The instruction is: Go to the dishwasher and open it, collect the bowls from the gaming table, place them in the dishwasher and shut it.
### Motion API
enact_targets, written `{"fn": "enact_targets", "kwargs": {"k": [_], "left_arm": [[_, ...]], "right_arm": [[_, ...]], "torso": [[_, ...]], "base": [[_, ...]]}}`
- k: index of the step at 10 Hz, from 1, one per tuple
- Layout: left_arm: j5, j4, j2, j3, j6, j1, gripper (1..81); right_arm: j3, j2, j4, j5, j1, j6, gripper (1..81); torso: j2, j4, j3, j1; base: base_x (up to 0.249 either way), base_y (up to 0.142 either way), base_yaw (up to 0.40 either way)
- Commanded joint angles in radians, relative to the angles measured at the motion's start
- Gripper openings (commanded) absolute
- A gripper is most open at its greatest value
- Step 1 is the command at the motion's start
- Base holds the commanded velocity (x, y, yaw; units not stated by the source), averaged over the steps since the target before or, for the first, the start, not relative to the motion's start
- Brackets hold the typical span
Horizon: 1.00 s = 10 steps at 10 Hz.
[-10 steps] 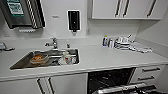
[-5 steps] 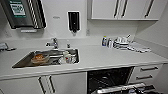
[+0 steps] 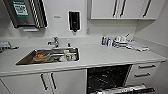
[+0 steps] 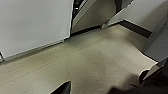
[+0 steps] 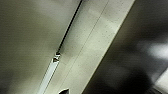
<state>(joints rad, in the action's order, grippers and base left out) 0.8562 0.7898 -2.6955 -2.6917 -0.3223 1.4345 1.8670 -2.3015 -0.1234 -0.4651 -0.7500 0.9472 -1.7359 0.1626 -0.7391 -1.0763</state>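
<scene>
**Dishwasher open beneath the counter**

While neither arm's jaws can be judged open or closed from the wrist views, both cameras look down on pale speckled floor (image 4: 95, 62). Up ahead, the dishwasher (image 3: 107, 78) gapes open under the white counter (image 3: 100, 56), its dark racks exposed, right of the sink (image 3: 47, 56), where an orange-brown dish (image 3: 40, 57) sits.

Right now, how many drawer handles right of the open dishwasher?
2. One handle is on the upper drawer front, right of the open dishwasher; the other handle is on the drawer front below it. More may be hidden lower down.
</scene>
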Motion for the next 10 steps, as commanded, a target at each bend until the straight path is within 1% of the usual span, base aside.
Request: {"fn": "enact_targets", "kwargs": {"k": [1,10], "left_arm": [[-0.003,0.005,0.025,-0.013,-0.003,-0.049,81.1],[-0.005,0.003,0.014,-0.016,-0.003,-0.048,81.1]], "right_arm": [[-0.036,-0.026,0.059,-0.168,0.037,-0.059,81.1],[-0.023,-0.038,0.09,-0.164,-0.006,-0.058,81.1]], "torso": [[0.0,0.0,0.0,0.0],[0.001,-0.001,-0.002,-0.003]], "base": [[-0.08,0.0,0.0],[-0.095,0.0,0.0]]}}
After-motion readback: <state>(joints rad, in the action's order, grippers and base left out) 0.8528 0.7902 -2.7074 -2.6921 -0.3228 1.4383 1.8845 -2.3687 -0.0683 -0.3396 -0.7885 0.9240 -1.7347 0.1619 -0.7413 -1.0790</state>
